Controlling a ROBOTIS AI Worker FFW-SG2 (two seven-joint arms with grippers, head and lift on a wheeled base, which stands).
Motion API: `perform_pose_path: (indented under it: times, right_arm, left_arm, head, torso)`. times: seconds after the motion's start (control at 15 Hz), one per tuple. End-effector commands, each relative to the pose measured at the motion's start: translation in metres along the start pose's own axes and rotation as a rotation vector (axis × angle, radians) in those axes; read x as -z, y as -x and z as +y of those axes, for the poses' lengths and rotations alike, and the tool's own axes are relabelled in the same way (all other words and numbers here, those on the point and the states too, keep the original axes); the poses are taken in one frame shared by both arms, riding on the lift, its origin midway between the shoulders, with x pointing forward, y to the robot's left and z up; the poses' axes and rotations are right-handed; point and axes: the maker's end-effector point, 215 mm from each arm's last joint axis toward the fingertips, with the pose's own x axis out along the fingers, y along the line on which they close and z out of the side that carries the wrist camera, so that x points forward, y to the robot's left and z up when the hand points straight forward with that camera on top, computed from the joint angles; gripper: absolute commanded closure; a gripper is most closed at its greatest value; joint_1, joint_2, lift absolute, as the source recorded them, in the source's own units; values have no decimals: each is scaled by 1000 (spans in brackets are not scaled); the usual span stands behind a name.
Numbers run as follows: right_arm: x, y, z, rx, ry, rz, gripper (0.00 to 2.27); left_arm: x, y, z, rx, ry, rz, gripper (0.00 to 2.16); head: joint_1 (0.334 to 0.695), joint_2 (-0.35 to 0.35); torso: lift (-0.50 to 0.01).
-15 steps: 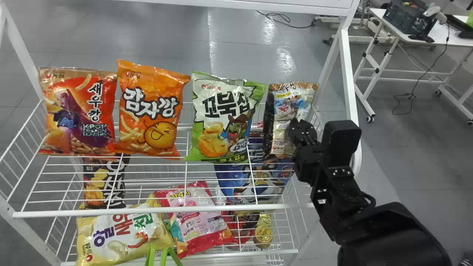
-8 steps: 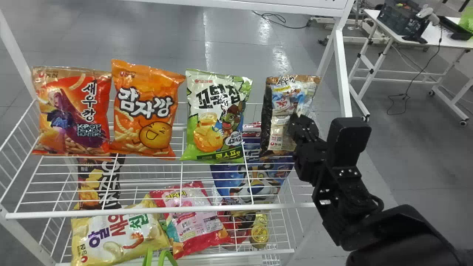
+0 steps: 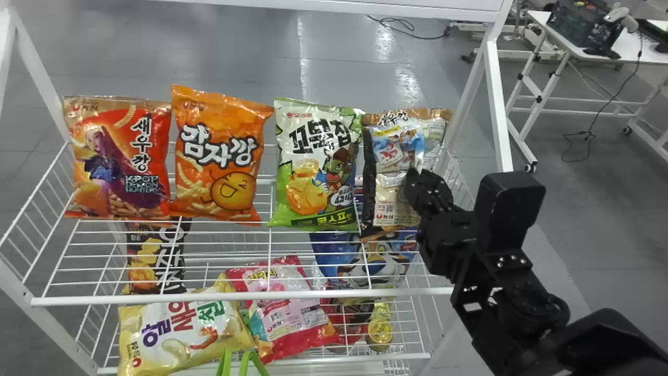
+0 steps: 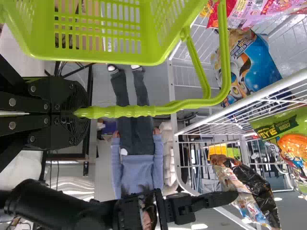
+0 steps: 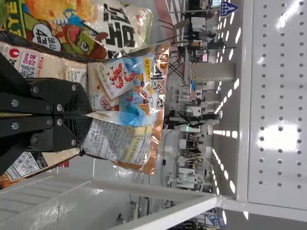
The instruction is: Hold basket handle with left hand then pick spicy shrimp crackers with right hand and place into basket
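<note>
And there, the spicy shrimp crackers (image 3: 389, 149) are shifting along the shelf (image 3: 209, 299) toward the green snack bag (image 3: 318, 167), the right gripper (image 5: 90, 115) pinching a fold of the packet! The left gripper (image 4: 82, 113) is squeezing the basket handle (image 4: 168, 108), so lifting is looking likely next.

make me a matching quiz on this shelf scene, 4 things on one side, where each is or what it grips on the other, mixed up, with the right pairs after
Things:
1. left gripper
2. right gripper
3. orange smiley-face snack bag
4. yellow snack bag

Places or states:
A. on the upper shelf, between the red-orange bag and the green-and-white bag
B. closed on the spicy shrimp crackers
C. low on the rack, beside the pink-and-red bag
D. closed on the green basket handle

Right pairs: 1-D, 2-B, 3-A, 4-C
</note>
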Motion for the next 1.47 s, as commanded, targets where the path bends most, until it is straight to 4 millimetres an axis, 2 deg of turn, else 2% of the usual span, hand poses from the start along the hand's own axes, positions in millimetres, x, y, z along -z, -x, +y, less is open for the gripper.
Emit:
perform_pose_path:
  times: [0.0,0.27,0.47,0.67,0.8,0.93,1.13,1.4]
  right_arm:
    - [1,14,21,-41,5,10,1895]
    - [8,41,44,-83,23,67,1895]
    - [30,61,59,-109,56,149,1895]
    - [61,91,81,-163,84,270,1895]
    - [67,113,94,-191,116,308,1895]
    - [69,128,95,-202,140,348,1895]
    - [95,157,95,-221,188,490,1895]
    - [127,190,111,-281,227,619,1895]
  left_arm:
    - [1,0,0,-2,1,1,1899]
    - [1,0,0,-2,1,1,1899]
    - [-1,1,-1,-1,-4,-4,1899]
    - [-3,2,-2,1,-8,-6,1899]
    - [-5,1,-4,5,-13,-6,1899]
    - [-6,0,-5,8,-16,-7,1899]
    - [-7,0,-5,9,-18,-7,1899]
    - [-8,-1,-7,12,-20,-9,1899]
  head:
    - [695,-101]
    - [695,-53]
    - [695,-29]
    - [695,-9]
    - [695,7]
    - [695,38]
    - [695,44]
    - [695,44]
  torso:
    - [-37]
    - [-37]
    - [-37]
    - [-37]
    - [-37]
    - [-37]
    - [-37]
    - [-37]
